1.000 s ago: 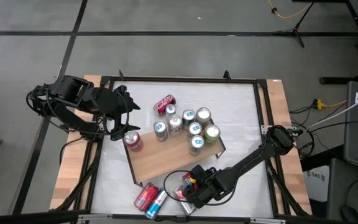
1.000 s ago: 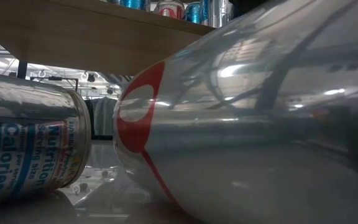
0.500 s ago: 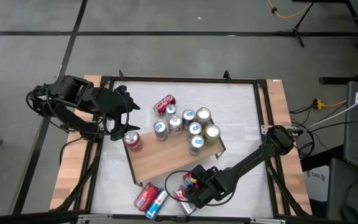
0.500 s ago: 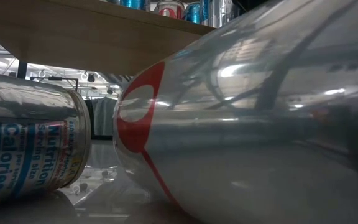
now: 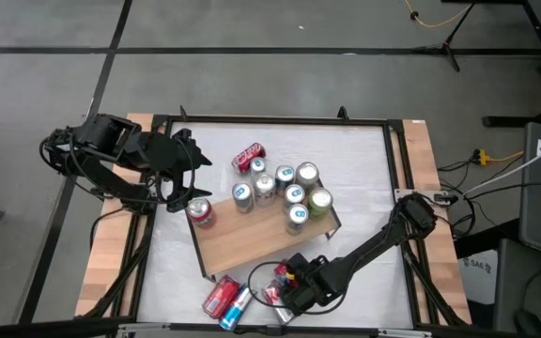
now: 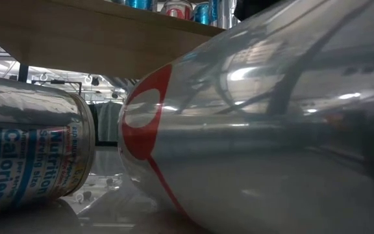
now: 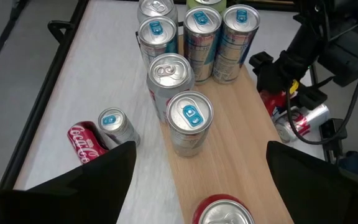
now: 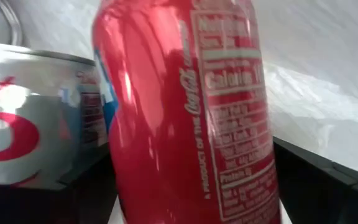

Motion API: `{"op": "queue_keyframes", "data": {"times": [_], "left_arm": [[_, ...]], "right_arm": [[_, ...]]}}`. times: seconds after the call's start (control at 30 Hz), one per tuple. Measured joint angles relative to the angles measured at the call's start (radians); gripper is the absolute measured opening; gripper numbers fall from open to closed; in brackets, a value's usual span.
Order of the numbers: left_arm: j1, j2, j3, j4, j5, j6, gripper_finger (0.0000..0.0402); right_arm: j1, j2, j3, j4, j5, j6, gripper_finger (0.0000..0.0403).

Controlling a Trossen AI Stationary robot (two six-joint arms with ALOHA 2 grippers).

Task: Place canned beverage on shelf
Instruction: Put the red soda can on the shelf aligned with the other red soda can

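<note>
The right gripper (image 5: 285,293), at six o'clock on the white worktop (image 5: 364,178), has narrowed around a lying red aluminium can (image 8: 185,112), so a lift toward the light-brown wooden shelf (image 5: 252,239) looks imminent; the left gripper (image 5: 184,167) waits open at nine o'clock.

"Coca-Cola" and "Calories" on red can (image 8: 185,112); "Nutrition", "Calories" on lying can (image 6: 31,156).
</note>
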Motion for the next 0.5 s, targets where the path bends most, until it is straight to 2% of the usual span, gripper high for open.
{"op": "queue_keyframes", "data": {"times": [0.17, 0.37, 0.5], "left_arm": [[0.000, 0.000, 0.000, 0.000, 0.000, 0.000, 0.0351], [0.000, 0.000, 0.000, 0.000, 0.000, 0.000, 0.0351], [0.000, 0.000, 0.000, 0.000, 0.000, 0.000, 0.0351]], "right_arm": [[0.000, 0.000, 0.000, -0.003, -0.002, 0.000, 0.0343], [-0.001, 0.000, 0.000, -0.003, -0.018, 0.000, 0.0291], [0.000, -0.004, 0.000, -0.005, -0.020, 0.000, 0.0286]]}}
